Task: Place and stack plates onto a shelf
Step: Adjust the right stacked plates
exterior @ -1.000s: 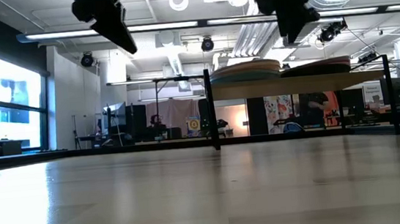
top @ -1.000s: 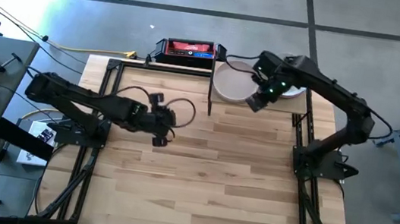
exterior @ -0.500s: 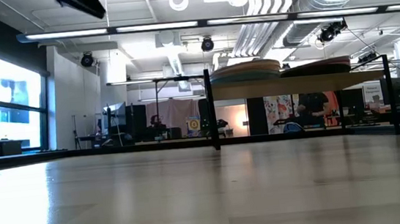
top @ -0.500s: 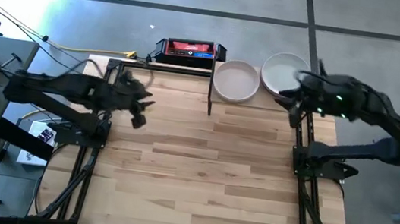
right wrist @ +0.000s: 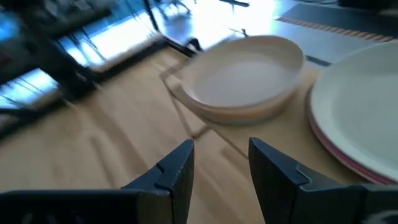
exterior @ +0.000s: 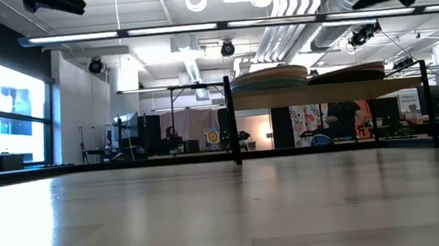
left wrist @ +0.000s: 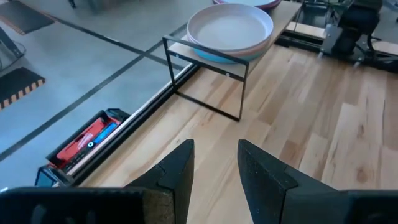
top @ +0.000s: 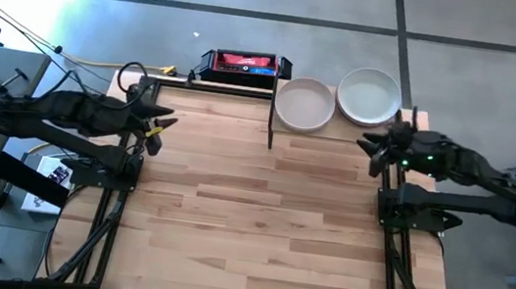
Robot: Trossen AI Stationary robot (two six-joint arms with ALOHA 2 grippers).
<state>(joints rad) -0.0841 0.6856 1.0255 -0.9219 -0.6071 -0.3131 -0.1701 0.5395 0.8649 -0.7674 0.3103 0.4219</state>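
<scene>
- Two stacks of plates sit side by side on the shelf (top: 338,135) at the far edge of the table (top: 257,233): the left stack (top: 304,105) and the right stack (top: 369,96).
- No plate shows anywhere on the table in the high view, and neither gripper carries one, so the job looks done or all but done; whether more plates wait out of sight cannot be told.
- The left stack is topped by a pale, whitish plate; in the left wrist view it shows a pinkish rim and a bluish-green one underneath (left wrist: 230,34).
- The right stack is topped by a cream plate, with a pink rim just under it in the right wrist view (right wrist: 367,106).
- From table height the left stack (exterior: 270,76) stands taller than the right one (exterior: 357,70); the exact count in each cannot be read.
- The shelf holds nothing but plates, and together the two stacks fill its width.
- The left gripper (top: 155,124) hangs over the table's left edge, well apart from the shelf, its fingers (left wrist: 177,171) apart and nothing between them.
- The right gripper (top: 374,142) is at the table's right edge, just beside the shelf's near right corner, fingers (right wrist: 177,171) apart and empty.
- Both arms look pulled back to their own sides, though the right one is still moving quickly.
- A red and black box (top: 242,63) lies on the floor beyond the table's far edge; it seems to play no part.
</scene>
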